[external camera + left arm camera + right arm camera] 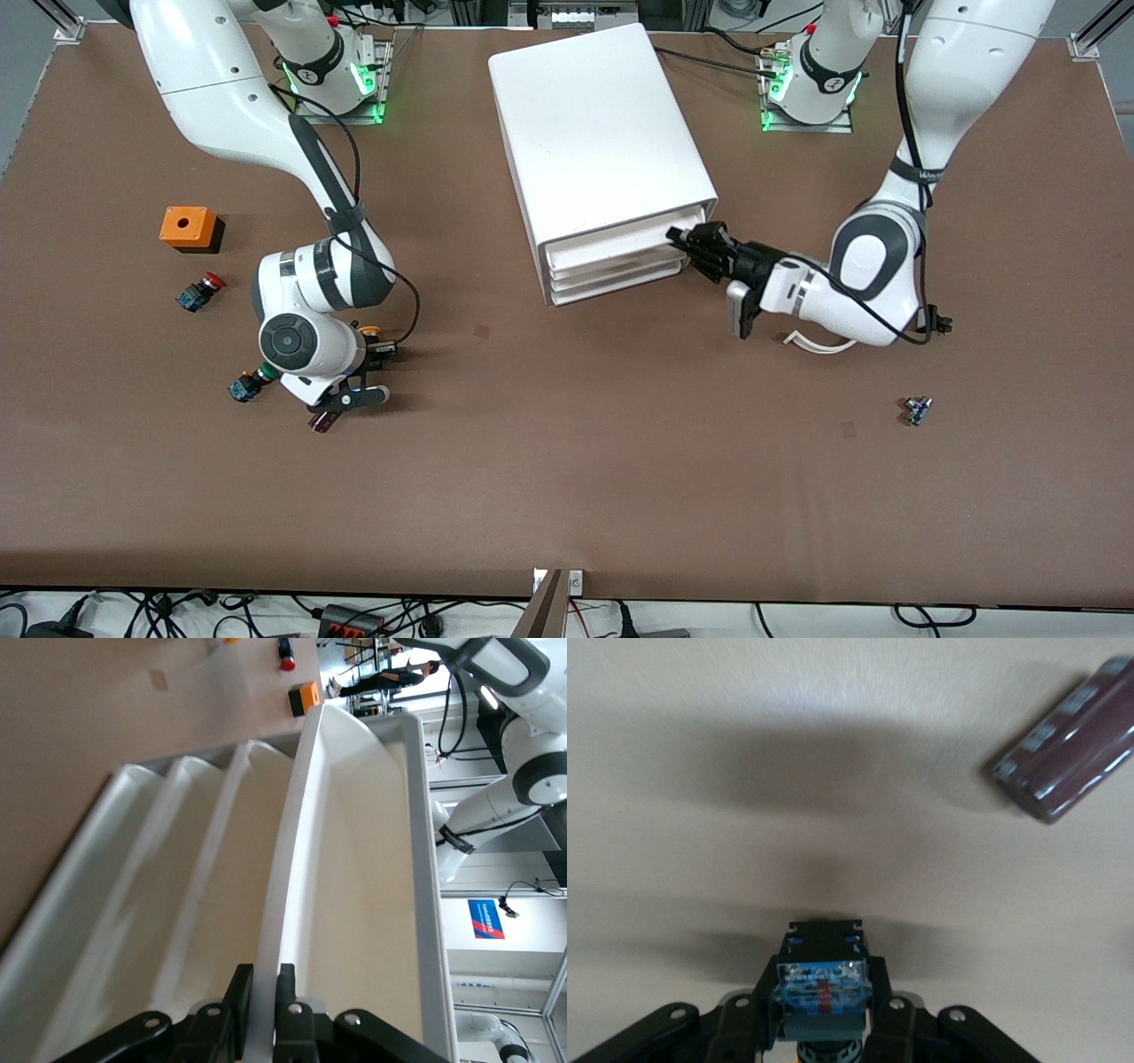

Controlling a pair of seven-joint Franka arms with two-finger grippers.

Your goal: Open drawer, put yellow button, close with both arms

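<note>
While the left gripper [262, 997] pinches the drawer [354, 877] front, the right gripper [824, 1014] clamps the yellow button [821, 988]; next: pull.

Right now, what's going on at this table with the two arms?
The left tool is shut on the front lip of the top drawer of the white cabinet; the drawer is partly out. The right tool, low over the table toward the right arm's end, is shut on the yellow button. The button is not yet in the drawer.
</note>
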